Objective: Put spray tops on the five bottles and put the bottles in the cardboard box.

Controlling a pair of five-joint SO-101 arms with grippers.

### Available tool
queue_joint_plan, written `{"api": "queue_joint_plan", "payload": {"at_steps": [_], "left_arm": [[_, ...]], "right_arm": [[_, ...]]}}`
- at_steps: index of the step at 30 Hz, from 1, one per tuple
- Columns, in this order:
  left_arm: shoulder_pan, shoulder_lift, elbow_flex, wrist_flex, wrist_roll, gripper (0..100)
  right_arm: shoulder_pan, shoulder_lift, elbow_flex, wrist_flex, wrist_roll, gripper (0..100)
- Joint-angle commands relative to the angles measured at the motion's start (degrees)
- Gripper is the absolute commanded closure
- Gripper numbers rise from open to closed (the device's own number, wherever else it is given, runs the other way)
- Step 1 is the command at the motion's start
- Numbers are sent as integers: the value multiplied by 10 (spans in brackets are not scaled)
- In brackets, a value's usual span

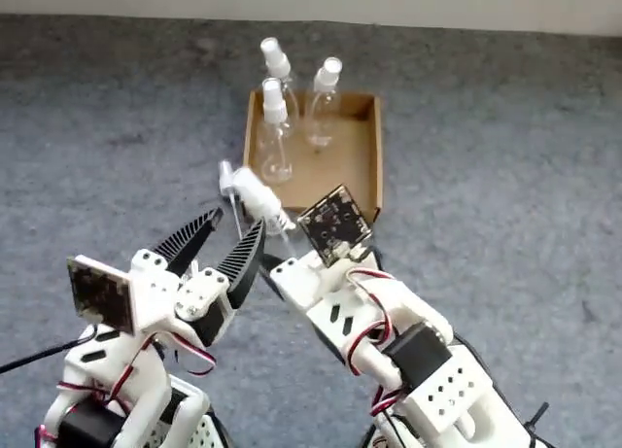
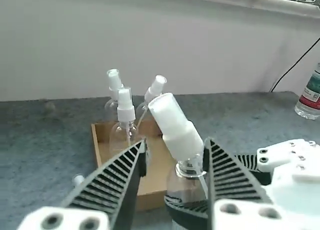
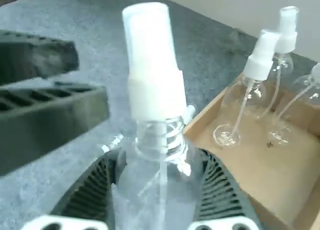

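My right gripper [image 3: 157, 192] is shut on a clear bottle [image 3: 150, 190] and holds it upright in front of the cardboard box [image 1: 364, 161]. A white spray top [image 2: 175, 125] sits tilted on the bottle's neck, with the threads showing under its collar. My left gripper [image 2: 174, 146] is open, both fingers short of that spray top [image 1: 255, 191], not pressing it. Three capped bottles [image 1: 275, 132] [image 1: 324, 100] [image 1: 277, 69] stand at the far end of the box; whether the rearmost is inside, I cannot tell.
A loose spray top [image 1: 227, 176] with its tube lies on the grey carpet just left of the box. A labelled bottle [image 2: 311, 93] stands far off by the wall. Open carpet lies on both sides of the box.
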Motion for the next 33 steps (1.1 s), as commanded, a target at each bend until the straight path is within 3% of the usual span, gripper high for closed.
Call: {"api": "queue_joint_plan", "payload": {"at_steps": [1, 5, 9, 17, 24, 33], "left_arm": [[-36, -4, -41, -2, -23, 832], [-120, -3, -36, -11, -25, 832], [-184, -2, 30, -113, -23, 832], [-179, -2, 80, -157, -25, 833], [-109, -2, 91, -153, -26, 833], [-44, -2, 89, -135, -48, 833]], "right_arm": [[25, -12, 7, -54, 34, 995], [11, -13, 73, -88, 45, 995], [-16, -14, 99, -87, 61, 995], [-39, -26, 99, -87, 85, 995], [-39, -122, 102, -18, 85, 995], [-39, -128, 104, -18, 86, 995]]}}
